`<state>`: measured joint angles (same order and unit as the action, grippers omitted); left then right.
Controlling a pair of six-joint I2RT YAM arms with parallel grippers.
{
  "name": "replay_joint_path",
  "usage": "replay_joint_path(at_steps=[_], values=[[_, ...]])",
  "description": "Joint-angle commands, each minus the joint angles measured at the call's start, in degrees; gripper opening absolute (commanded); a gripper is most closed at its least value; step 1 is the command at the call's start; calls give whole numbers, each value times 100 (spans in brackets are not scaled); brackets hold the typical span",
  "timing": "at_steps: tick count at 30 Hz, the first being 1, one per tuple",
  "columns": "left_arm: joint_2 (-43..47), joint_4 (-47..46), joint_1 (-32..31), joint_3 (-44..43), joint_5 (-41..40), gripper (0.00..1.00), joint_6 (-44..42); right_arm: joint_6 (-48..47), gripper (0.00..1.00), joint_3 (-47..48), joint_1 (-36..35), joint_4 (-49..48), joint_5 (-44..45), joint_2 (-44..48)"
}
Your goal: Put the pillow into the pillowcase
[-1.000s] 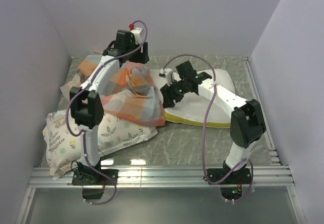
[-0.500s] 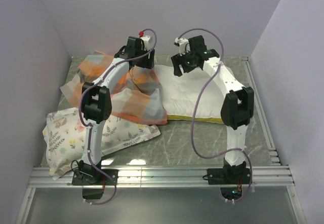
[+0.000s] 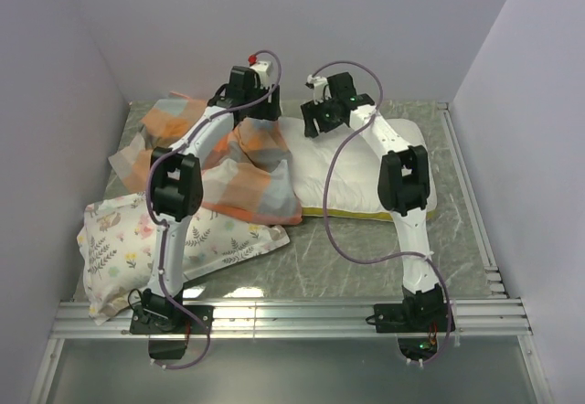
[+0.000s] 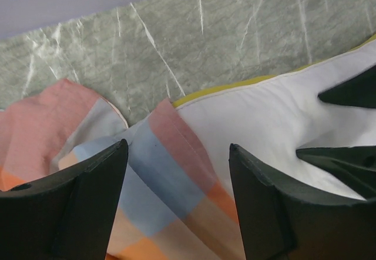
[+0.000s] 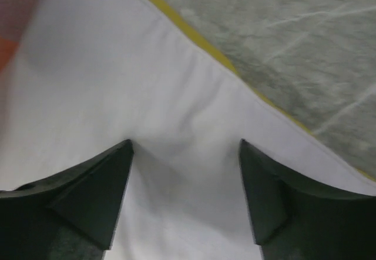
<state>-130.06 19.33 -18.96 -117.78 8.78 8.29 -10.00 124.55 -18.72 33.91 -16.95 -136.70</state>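
The main risk is sitting at the right gripper. Its fingers are standing wide apart and gripping nothing, with the tips denting the cover of the large rectangular cream-white pillow with a yellow band along its edge. The pillow is soft, so a closing pinch may be taking cloth alone. That cloth could be slipping free in a lift, or the pillow could be sagging and dragging over the grey-green marbled table.

The left gripper is also spread open and holding nothing. It is hovering astride a raised fold of the big soft pillowcase in orange, peach, grey-blue and cream checks. If it is catching both layers rather than one, the mouth is not opening for the pillow corner. The two grippers are also working close together, so a knock is possible.

The pillow is lying flat on the right half of the table, and the right gripper is pressing on its far left corner, just inside the yellow band. The checked cloth is overlapping that left end; whether any of the pillow is inside the case cannot be told. The pillowcase is lying crumpled on the left, its near edge partly over a white pillow printed with flowers and deer.
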Motion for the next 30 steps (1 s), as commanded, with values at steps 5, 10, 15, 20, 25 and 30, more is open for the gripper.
replay_joint_path(at_steps=[5, 10, 15, 20, 25, 30], values=[[-397, 325, 7, -369, 212, 71, 331, -327, 39, -413, -264, 397, -1249, 213], [-529, 624, -46, -360, 37, 59, 392, -178, 20, -775, -255, 265, -1354, 434], [-416, 274, -38, -203, 491, 36, 646, -37, 0, -809, -264, 239, -1609, 583], [-55, -702, -125, 71, 1029, 39, 1007, 138, 0, -1055, -421, 186, -2083, 873], [-256, -650, -231, -246, 1231, 29, 1165, 244, 0, -1547, -527, 28, -2356, 1207], [-257, -571, -231, -89, 1171, 22, 1210, 419, 14, -1601, -335, 10, -1833, 1436]])
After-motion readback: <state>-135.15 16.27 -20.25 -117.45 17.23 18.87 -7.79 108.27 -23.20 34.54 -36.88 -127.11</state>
